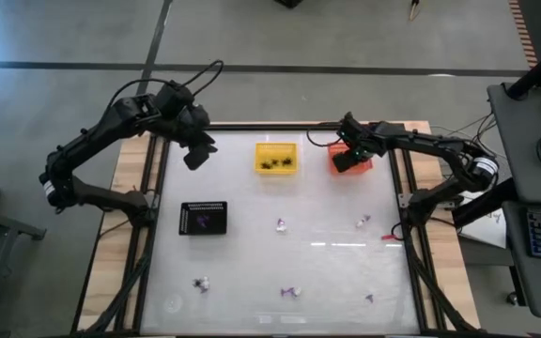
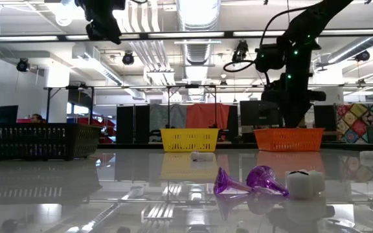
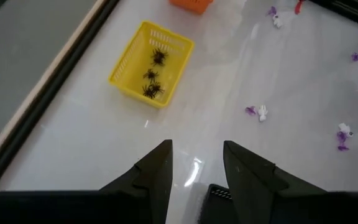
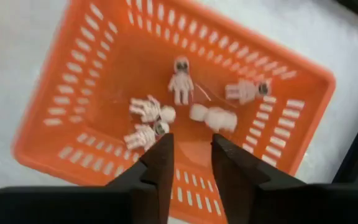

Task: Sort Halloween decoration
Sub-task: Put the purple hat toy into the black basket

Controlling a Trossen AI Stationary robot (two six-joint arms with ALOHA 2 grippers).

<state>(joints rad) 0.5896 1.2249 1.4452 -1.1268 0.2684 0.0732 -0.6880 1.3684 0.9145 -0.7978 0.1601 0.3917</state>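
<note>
Small white and purple trinkets lie scattered on the white table: near the middle (image 1: 280, 224), right of it (image 1: 363, 222), and by the near edge (image 1: 200, 284) (image 1: 291, 293). Black spiders (image 3: 152, 74) lie in the yellow basket (image 1: 261, 150). White skeleton figures (image 4: 180, 81) lie in the orange basket (image 4: 104, 56). My right gripper (image 4: 191, 149) hovers open just above the orange basket (image 1: 364, 167), holding nothing. My left gripper (image 3: 194, 158) is open and empty, raised over the table's far left (image 1: 195, 152), between the yellow basket and the black tray (image 1: 203, 218).
The black tray holds a few purple pieces and sits left of centre. In the low view, two purple trinkets (image 2: 248, 181) and a white one (image 2: 306, 183) lie near the camera. A small red item (image 1: 391, 238) lies by the right edge. The table frame borders all sides.
</note>
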